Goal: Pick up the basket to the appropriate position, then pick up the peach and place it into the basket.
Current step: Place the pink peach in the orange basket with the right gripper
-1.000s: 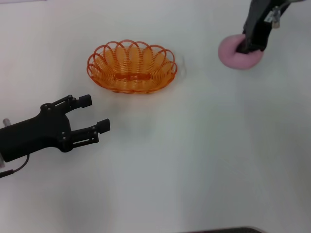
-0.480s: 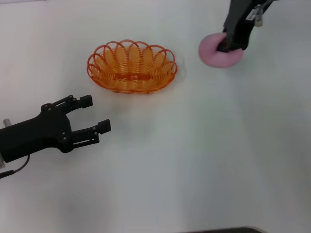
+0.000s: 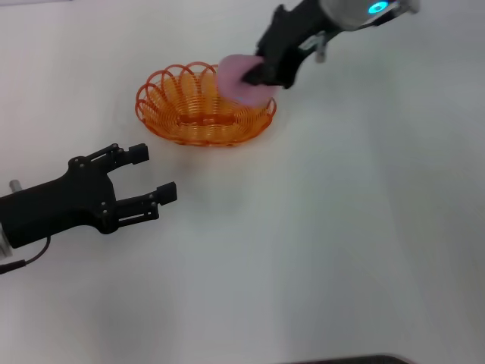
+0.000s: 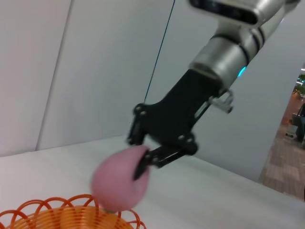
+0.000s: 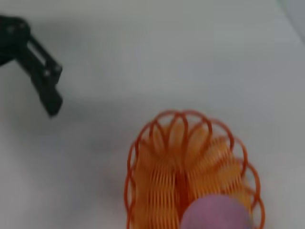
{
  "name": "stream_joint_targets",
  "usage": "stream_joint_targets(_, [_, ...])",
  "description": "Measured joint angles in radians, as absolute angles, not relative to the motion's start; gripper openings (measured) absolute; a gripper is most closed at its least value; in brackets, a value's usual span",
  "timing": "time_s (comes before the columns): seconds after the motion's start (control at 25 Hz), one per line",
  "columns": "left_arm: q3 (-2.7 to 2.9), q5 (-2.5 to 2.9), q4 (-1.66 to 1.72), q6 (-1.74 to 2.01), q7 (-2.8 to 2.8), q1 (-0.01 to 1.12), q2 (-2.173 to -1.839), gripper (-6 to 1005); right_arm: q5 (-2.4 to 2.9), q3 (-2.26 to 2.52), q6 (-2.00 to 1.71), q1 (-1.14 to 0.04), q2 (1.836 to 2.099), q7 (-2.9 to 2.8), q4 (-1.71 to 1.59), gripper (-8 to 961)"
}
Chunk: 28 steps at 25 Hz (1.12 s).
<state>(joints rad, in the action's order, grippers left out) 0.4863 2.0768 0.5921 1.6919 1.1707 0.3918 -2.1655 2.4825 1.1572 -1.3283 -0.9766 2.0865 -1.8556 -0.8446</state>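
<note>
Right hand [image 3: 254, 73] around round peach [image 3: 236, 78]

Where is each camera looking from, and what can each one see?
Head view: sits on the robot's head, looking forward and down at the table; shows the open left gripper and the right gripper holding the peach over the basket.
Left wrist view: rides the left arm, facing the right gripper with the peach; its own fingers do not show.
Right wrist view: rides the right arm, looking down on the basket, with the left gripper farther off.
All three share the peach and basket.
</note>
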Motion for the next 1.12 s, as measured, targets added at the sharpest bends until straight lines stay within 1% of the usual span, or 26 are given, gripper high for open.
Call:
stream_joint_targets(0.32, [0.483, 2.072, 0.583, 1.686, 1.169, 0.404, -2.167, 874, 2.15, 1.166, -1.009, -0.986, 2.098, -1.511, -0.527, 95])
stream_joint_targets(0.48, [0.481, 2.066, 0.577, 1.682, 1.166, 0.409, -2.166, 874, 1.998, 1.174, -0.94, -0.979, 2.1, -1.35, -0.422, 95])
stream_joint_targets(0.72, [0.48, 2.064, 0.577, 1.681, 1.169, 0.415, -2.165, 875, 1.955, 1.18, -0.928, -0.977, 2.101, -1.305, -0.391, 101])
stream_joint_targets(1.04, [0.48, 2.062, 0.577, 1.678, 1.169, 0.418, -2.164, 875, 1.957, 1.204, -0.927, -0.985, 2.1, -1.313, -0.394, 156])
stream_joint_targets(1.12, [0.48, 2.061, 0.577, 1.678, 1.169, 0.418, -2.164, 875, 1.954, 1.204, -0.925, -0.986, 2.1, -1.316, -0.394, 199])
